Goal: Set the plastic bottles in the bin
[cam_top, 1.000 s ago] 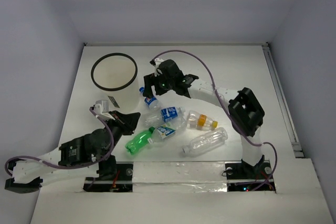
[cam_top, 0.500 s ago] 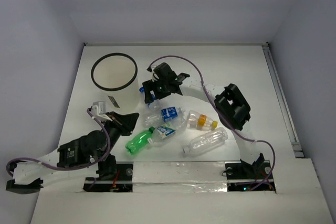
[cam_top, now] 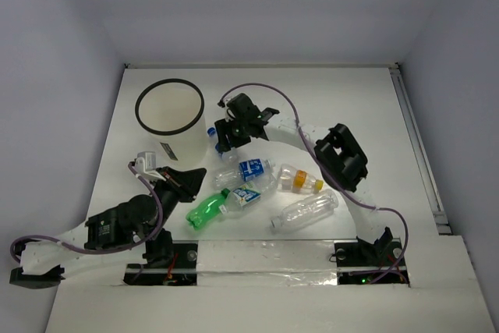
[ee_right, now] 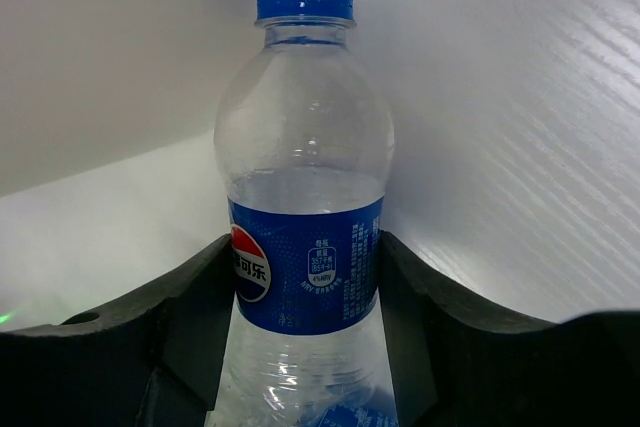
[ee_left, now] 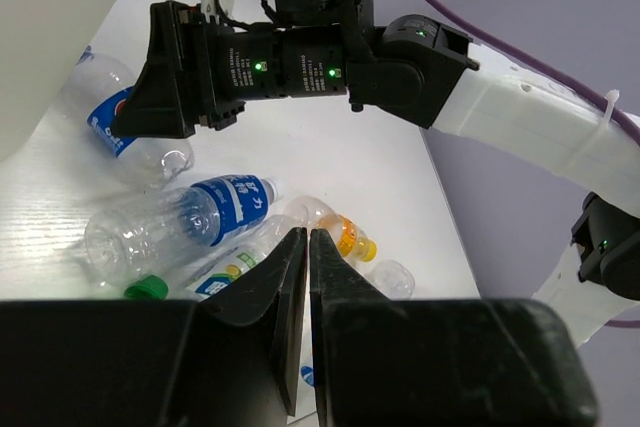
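We see our right gripper clasping a blue-capped bottle just beside the white bin at the far left of the table, while our left gripper has its jaws pressed together.

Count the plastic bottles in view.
6: Pepsi bottle at the right gripper by the bin; blue-label bottle, orange-label bottle, green bottle, small labelled bottle clustered centrally; large clear bottle nearest, rightward. Others may hide.
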Controlling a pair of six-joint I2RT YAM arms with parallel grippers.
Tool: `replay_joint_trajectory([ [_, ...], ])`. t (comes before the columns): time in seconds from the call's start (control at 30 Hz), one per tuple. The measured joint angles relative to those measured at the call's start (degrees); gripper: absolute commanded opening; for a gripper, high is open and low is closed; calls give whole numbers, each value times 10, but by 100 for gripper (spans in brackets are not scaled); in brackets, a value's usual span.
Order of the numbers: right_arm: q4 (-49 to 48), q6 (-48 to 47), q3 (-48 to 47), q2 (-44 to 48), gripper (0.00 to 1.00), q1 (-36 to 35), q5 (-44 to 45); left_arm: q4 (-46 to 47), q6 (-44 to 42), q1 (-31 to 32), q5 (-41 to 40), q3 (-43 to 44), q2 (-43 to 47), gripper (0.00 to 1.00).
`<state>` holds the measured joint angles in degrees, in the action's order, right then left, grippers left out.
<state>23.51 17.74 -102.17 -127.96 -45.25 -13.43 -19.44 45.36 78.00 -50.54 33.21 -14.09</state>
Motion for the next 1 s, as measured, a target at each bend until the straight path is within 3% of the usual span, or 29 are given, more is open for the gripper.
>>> replay_joint_trajectory([
  [0.27,-35,15,75,81,50,23,27,3,-1,0,0,0,-2,3],
  [0.67,-117,5,142,341,50,45,85,-5,14,0,-1,-8,11,3],
  [0.8,-156,4,74,350,50,30,65,-25,37,0,-6,-33,41,3],
  [1.0,-209,-10,-94,248,50,-30,34,-49,69,0,-4,-37,23,4],
])
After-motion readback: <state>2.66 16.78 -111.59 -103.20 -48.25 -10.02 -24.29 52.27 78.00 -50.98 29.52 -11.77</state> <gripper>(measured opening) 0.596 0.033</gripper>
